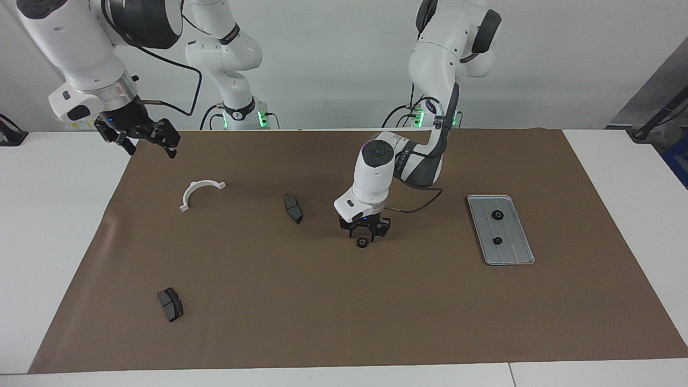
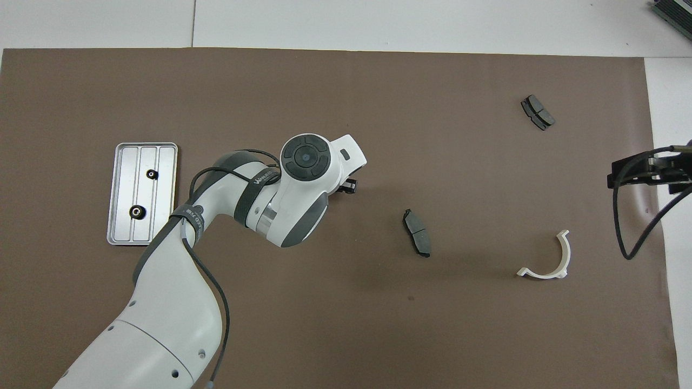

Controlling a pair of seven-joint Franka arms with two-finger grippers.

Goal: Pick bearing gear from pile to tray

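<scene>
The bearing gear [image 1: 362,242], a small black ring, lies on the brown mat in the middle of the table. My left gripper [image 1: 366,234] is down over it, right at the ring; whether it grips is not visible. In the overhead view the left wrist hides the gear and only a bit of the left gripper [image 2: 350,186] shows. The silver tray [image 1: 516,252] [image 2: 165,189] lies toward the left arm's end and holds two black rings [image 1: 497,215] [image 1: 497,240]. My right gripper [image 1: 144,141] hangs open, high over the mat's edge at the right arm's end.
The pile is scattered. A white half-ring [image 1: 200,192] [image 2: 549,259] lies toward the right arm's end. One dark pad [image 1: 293,208] [image 2: 417,232] lies beside the gear. Another pad [image 1: 170,304] [image 2: 537,112] lies farther from the robots.
</scene>
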